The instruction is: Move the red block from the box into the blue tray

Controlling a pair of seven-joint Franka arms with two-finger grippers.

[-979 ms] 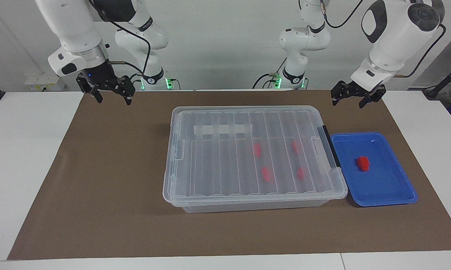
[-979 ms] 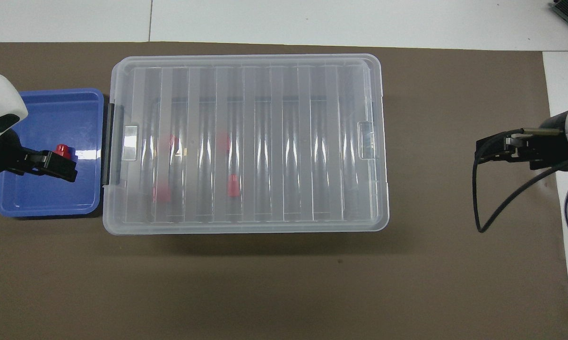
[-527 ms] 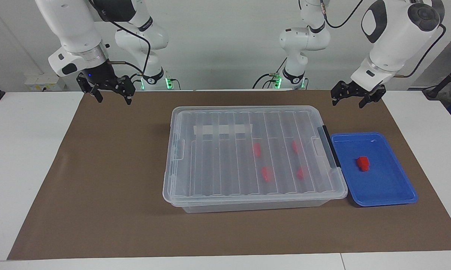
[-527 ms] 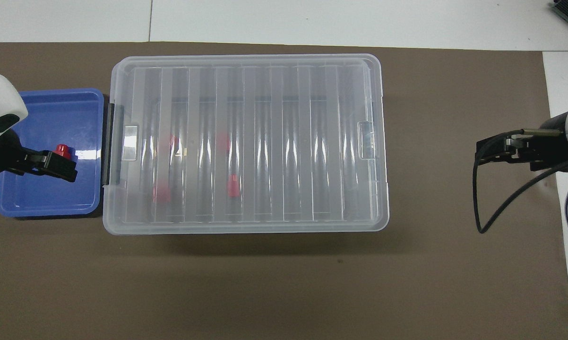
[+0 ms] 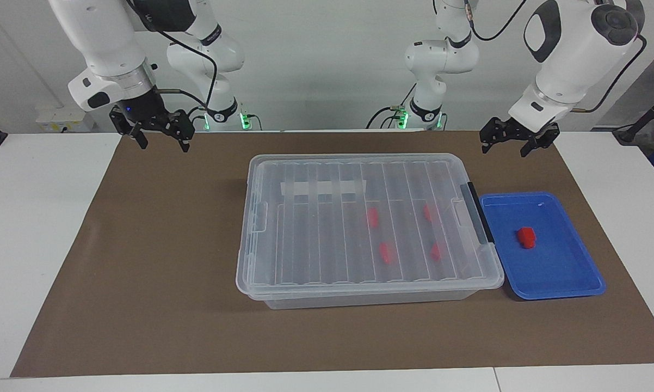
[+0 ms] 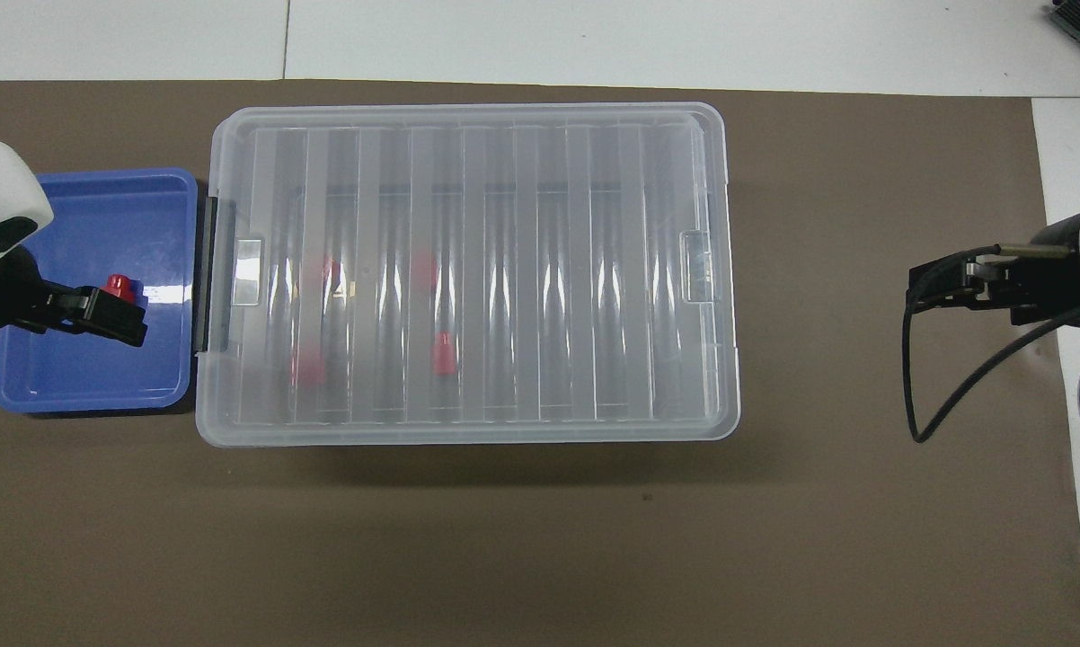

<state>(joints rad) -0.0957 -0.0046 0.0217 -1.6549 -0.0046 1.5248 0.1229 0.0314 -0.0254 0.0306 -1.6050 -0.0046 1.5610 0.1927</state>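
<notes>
With one small red plastic block (image 5: 526, 237) lying in the shallow blue plastic tray (image 5: 563, 283) below the empty, spread left gripper (image 5: 511, 142), the task looks finished beside the lidded clear plastic box (image 5: 359, 228), leaving only retreat.

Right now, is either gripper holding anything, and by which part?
Nothing is held. The left gripper and right gripper hang open and empty over the mat; one small red plastic block lies in the blue tray.

The closed ribbed lid (image 5: 359, 218) covers the box (image 5: 368, 296), blocking entry from above. The blue tray (image 5: 563, 283), touching the box's latch end toward the left arm's end, lies open from above. Brown tabletop (image 5: 142, 272) nearby lies open.
</notes>
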